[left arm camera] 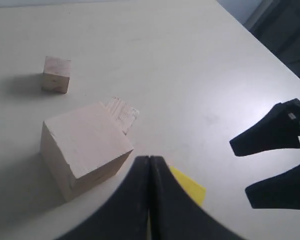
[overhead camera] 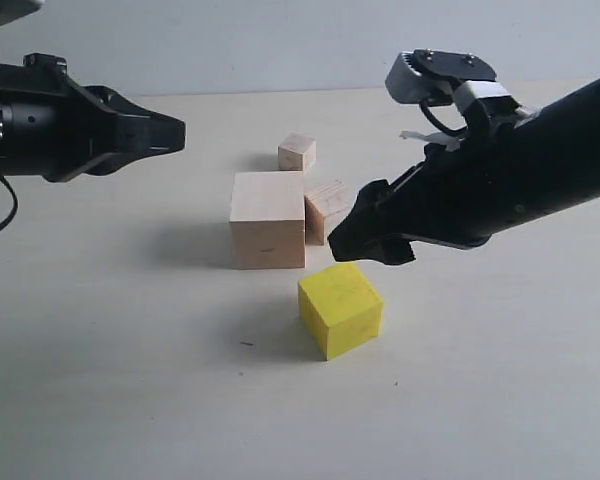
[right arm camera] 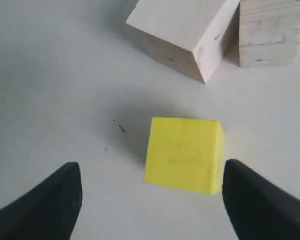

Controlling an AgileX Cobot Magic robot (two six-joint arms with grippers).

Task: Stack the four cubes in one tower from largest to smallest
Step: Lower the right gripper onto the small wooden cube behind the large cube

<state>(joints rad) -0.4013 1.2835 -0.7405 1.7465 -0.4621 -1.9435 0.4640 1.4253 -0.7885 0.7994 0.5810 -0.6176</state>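
The yellow cube [overhead camera: 341, 308], free-edged below centre, is overhung by the empty right gripper [right arm camera: 151, 175], jaws spread wide; the left gripper [left arm camera: 149, 161] is closed, empty.

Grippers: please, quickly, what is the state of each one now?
Left gripper: shut, holding nothing.
Right gripper: open, empty, near the yellow cube, not touching it.

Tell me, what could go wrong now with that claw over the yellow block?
The open right gripper hovers above the yellow cube, which sits slightly askew to its jaws; closing might twist it or lose it. When setting it on the large cube, a finger could bump the medium cube standing right beside it.
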